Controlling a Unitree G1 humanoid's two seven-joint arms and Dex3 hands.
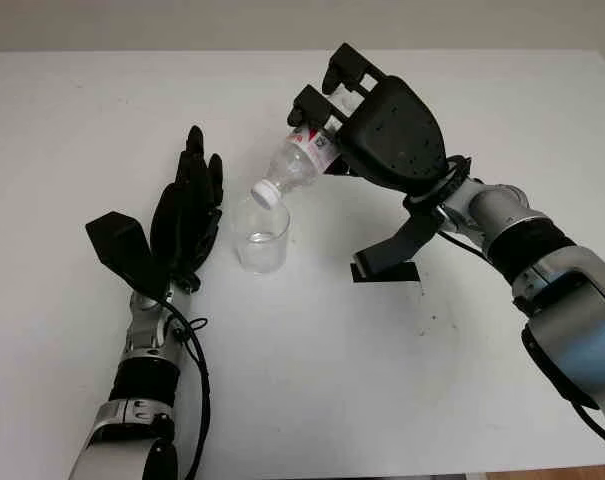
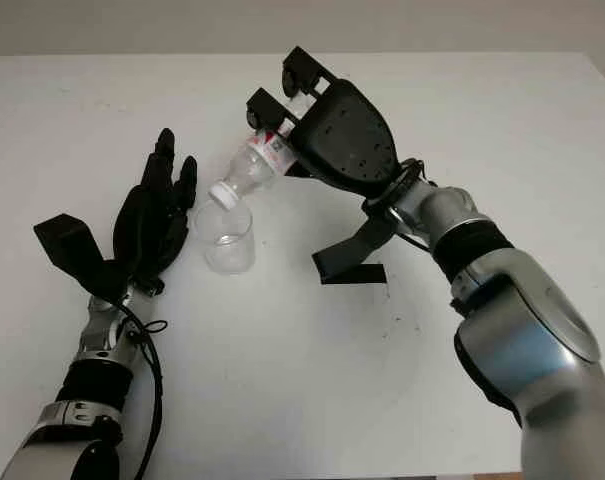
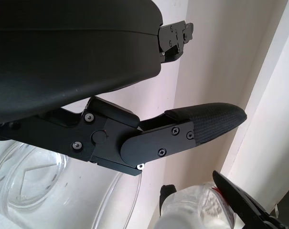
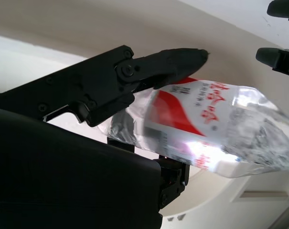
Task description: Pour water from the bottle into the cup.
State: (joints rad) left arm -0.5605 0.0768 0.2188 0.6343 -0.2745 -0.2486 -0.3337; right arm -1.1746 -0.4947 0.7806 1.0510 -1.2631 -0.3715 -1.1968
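Cup of clear plastic stands upright on the white table, nearest of the task's things. Left hand sits open just beside the cup, holding nothing. Beyond the cup, the right hand grasps the bottle, tilted neck-down, its white cap just above the cup's rim. Whether water is flowing cannot be told
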